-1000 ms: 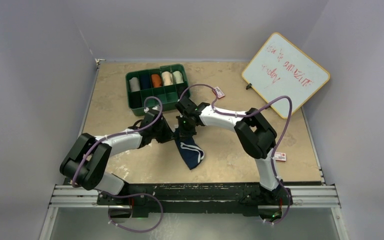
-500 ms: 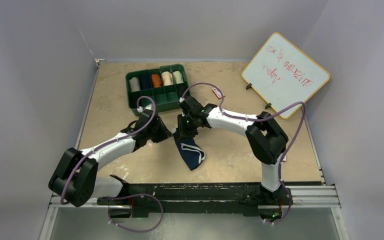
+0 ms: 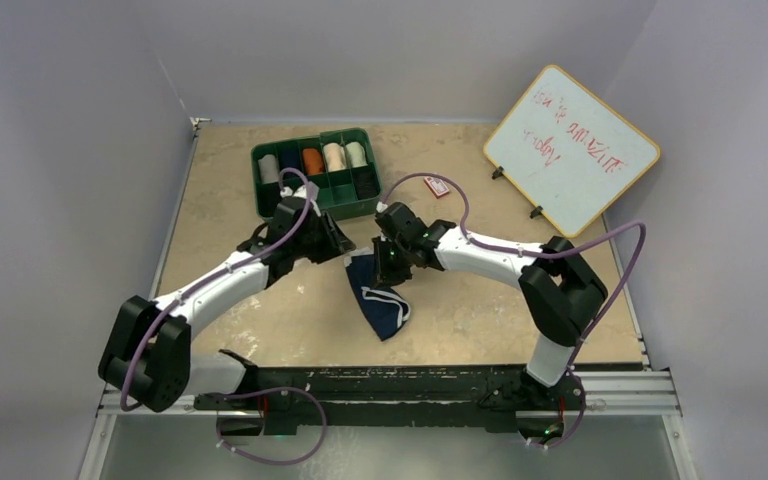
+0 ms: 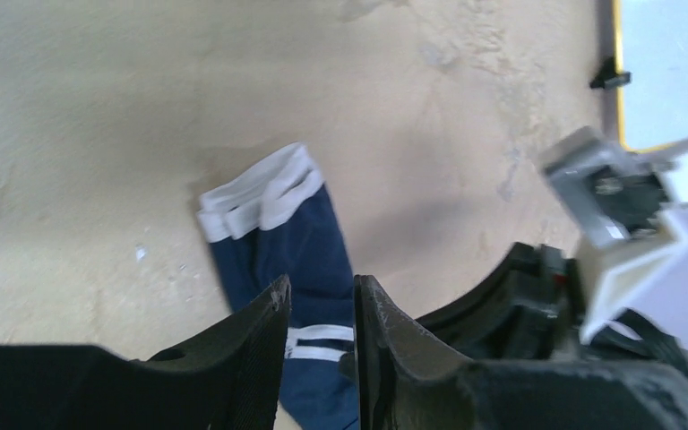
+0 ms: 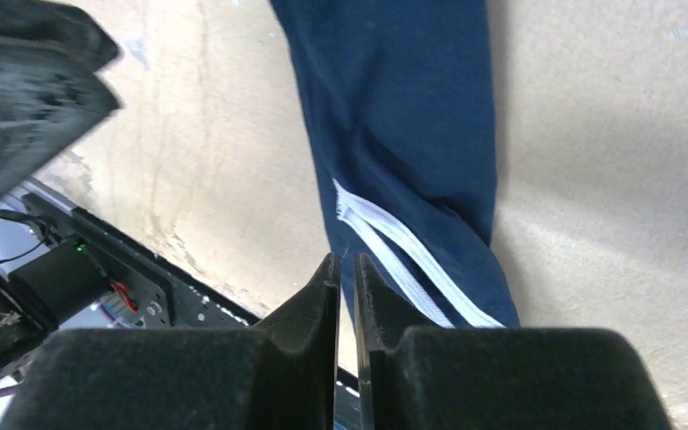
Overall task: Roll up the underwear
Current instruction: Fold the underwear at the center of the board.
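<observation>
Navy blue underwear with white edging lies loosely folded near the middle of the bench, one end pointing toward the arms' bases and the other toward the two hands. The right hand hangs over the cloth's far end, its fingers drawn almost together with only a sliver of light between them; the wrist view places the tips right at the cloth's white-striped edge, but whether they nip it cannot be told. The left hand sits just beside it on the left, its jaws parted by a narrow gap with nothing between them, the blue cloth and its white band showing below. Behind the left hand stands a green tray divided into compartments, its back row filled with rolled cloths in grey, navy, orange and cream. A red-and-white card lies right of the tray, and a whiteboard with red writing leans at the right wall.
</observation>
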`<action>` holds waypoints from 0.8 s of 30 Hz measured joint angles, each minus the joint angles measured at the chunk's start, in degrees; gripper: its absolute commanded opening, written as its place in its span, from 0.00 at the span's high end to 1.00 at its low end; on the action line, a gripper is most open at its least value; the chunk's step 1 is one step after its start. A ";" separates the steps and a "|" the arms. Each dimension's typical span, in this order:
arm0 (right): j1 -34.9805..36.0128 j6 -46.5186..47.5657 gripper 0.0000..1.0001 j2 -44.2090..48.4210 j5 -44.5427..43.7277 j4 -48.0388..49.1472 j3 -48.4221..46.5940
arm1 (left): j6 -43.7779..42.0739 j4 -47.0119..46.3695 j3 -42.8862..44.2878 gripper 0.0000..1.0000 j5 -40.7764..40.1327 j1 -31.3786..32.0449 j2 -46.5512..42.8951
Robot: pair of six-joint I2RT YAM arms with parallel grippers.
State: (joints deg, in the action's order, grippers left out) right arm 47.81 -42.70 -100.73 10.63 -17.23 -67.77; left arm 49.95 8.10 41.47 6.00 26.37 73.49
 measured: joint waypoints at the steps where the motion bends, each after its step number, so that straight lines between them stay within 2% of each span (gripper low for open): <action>1: -0.07 -0.09 0.92 0.00 -0.24 0.02 0.70 | -0.55 -0.74 0.76 0.70 1.40 0.00 0.83; 7: -0.63 -0.22 0.97 -0.02 -0.48 1.73 2.40 | -4.48 -4.85 3.91 0.70 9.31 0.00 5.33; 12: -1.07 -0.33 0.98 0.00 -0.39 4.74 4.66 | -7.02 -7.10 6.86 0.73 12.85 0.00 10.62; 24: -2.10 -1.42 1.00 -0.33 2.99 9.64 7.21 | -10.82 -7.10 9.14 0.79 12.72 0.00 19.21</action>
State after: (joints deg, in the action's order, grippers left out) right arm 45.71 -44.12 -101.06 13.63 -7.60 -60.55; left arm 39.13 0.99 50.61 18.72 26.37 92.71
